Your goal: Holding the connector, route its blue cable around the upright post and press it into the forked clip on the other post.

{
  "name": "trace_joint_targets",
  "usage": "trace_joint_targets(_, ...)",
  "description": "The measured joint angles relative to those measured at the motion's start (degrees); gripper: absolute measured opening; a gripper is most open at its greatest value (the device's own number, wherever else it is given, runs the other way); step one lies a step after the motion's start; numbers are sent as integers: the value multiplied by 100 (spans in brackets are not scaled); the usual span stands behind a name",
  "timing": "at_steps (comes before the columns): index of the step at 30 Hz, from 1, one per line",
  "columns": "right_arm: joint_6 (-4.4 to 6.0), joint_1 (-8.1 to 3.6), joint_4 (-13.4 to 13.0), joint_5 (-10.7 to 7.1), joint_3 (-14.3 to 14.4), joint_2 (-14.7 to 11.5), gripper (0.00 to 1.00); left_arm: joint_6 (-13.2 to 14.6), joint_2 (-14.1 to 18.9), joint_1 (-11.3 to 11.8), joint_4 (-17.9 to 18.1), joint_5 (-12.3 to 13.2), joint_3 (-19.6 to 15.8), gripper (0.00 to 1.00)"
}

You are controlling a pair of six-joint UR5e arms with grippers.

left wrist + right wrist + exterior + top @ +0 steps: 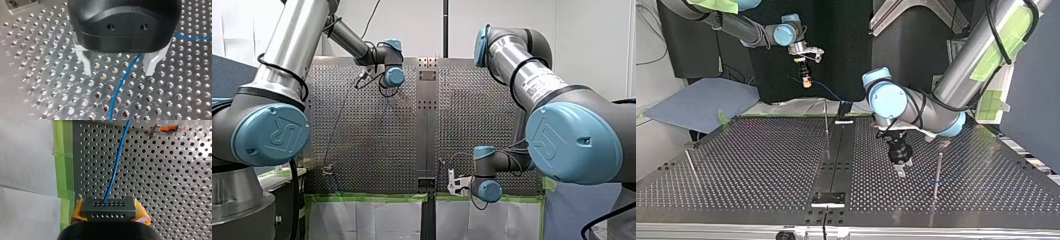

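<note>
**Connector gripped, routing not yet begun**

Right hand (110,213) is clamped on the black connector (109,207), raised over the far edge of the surface (761,165) in the top view. The blue cable (115,167) trails out and lies between the tips of the left hand (118,72), which is spread wide, low, holding nothing.

Step, as I judge it: pinching the cable. Next calls for a square close, then a sweep round the post (937,175) (which post bears the fork, I cannot tell). There is open room elsewhere.
</note>
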Motion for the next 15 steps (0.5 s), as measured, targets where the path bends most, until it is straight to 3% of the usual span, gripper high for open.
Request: trace_joint_targets(15,0,7,17,0,0,-1,0,-26,-303,43,-7,3,4,100)
